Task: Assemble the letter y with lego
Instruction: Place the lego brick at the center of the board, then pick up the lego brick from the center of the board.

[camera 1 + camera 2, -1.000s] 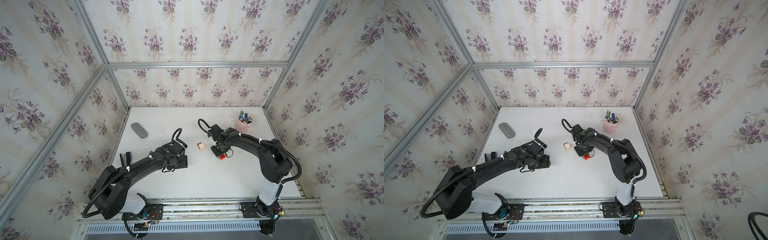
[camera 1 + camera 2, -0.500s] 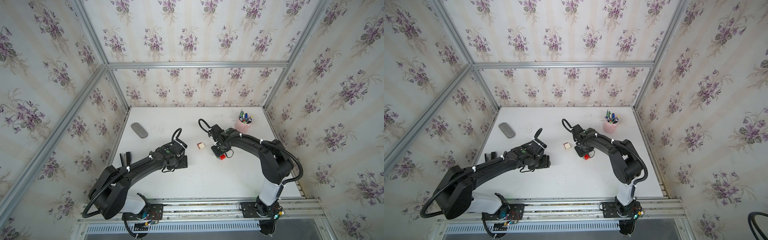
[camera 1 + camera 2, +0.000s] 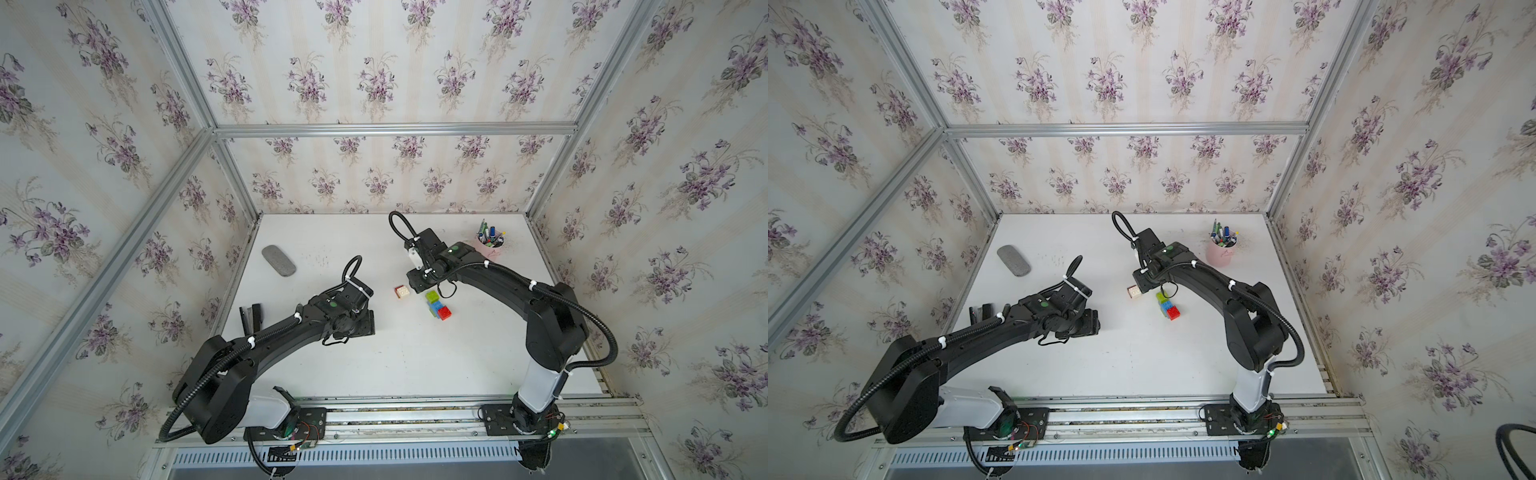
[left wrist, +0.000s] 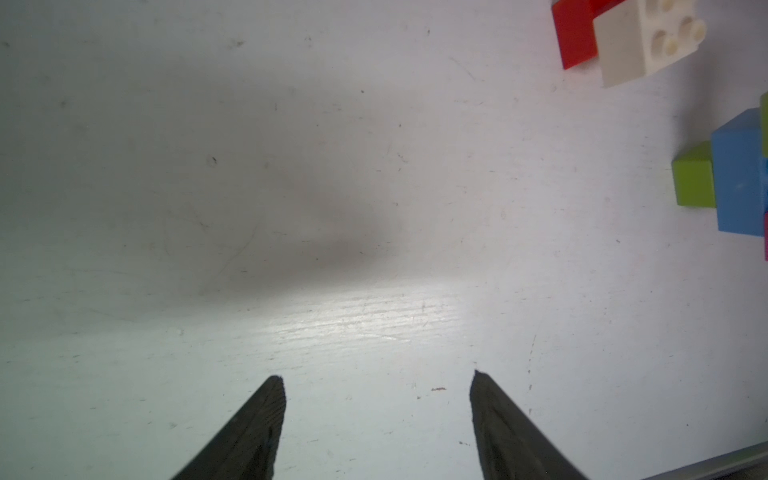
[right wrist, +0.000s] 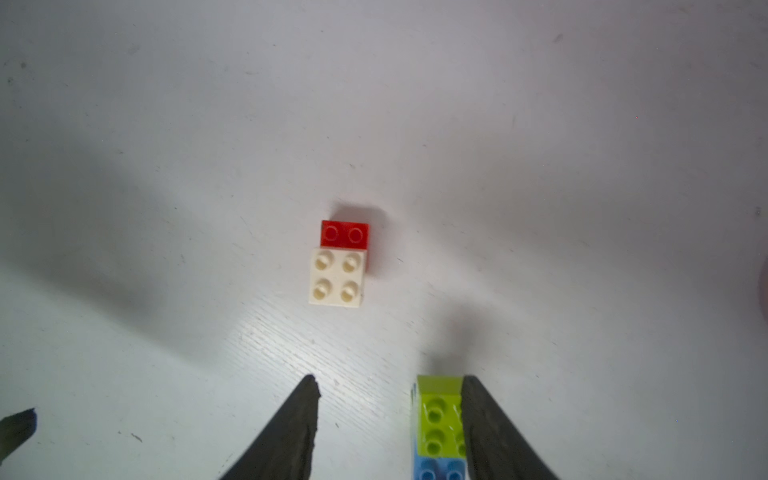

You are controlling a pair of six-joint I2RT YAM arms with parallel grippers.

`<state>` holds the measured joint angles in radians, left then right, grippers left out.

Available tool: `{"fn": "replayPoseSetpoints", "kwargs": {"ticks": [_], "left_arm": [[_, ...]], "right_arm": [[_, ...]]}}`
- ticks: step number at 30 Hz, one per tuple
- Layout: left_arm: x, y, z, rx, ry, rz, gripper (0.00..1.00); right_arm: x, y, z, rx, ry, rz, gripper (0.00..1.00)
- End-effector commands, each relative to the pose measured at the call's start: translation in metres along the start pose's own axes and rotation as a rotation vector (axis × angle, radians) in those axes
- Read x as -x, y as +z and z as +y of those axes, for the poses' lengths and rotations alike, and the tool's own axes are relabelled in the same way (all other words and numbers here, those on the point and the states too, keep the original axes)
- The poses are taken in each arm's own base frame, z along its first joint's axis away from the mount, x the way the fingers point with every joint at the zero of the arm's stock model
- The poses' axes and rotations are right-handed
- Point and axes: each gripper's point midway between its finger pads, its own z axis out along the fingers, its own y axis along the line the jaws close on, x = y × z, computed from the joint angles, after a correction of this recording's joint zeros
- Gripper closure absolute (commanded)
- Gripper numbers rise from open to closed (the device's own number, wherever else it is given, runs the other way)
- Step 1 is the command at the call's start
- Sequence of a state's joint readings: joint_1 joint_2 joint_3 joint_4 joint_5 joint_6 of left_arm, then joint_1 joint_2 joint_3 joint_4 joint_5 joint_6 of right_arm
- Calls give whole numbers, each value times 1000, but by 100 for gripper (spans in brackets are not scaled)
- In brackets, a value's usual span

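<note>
Now | right pincer: parted, gripping nothing | green brick: on the table assembly, below the right pincer | left pincer: parted, empty

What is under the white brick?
A red brick lies under the white brick, with two of its studs showing beyond it. Its covered half cannot be seen.

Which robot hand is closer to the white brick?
The right hand. The white brick lies just ahead of its fingertips. The left hand sits farther off, with a stretch of table between it and the brick.
</note>
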<state>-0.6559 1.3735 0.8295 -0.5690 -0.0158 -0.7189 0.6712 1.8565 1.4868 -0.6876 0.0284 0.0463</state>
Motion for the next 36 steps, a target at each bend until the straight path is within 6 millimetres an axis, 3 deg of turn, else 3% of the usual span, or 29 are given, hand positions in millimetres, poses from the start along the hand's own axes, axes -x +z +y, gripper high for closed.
{"fn": "replayPoseSetpoints", "kwargs": {"ticks": [1, 9, 17, 20, 27, 36], "left_arm": [[1, -2, 5, 14, -19, -22, 28], [-3, -1, 10, 24, -25, -19, 28], [-4, 1, 12, 34, -26, -16, 28], [-4, 2, 13, 38, -28, -14, 28], [-6, 3, 17, 48, -29, -12, 28], [-3, -5, 34, 44, -84, -44, 28]], "right_arm": [[8, 12, 14, 38, -7, 1, 43], [11, 48, 28, 76, -11, 37, 42], [2, 78, 26, 61, -10, 91, 42], [-3, 85, 26, 63, -10, 110, 48], [-6, 82, 36, 108, -29, 116, 68], [-23, 60, 83, 163, -209, 92, 70]]}}
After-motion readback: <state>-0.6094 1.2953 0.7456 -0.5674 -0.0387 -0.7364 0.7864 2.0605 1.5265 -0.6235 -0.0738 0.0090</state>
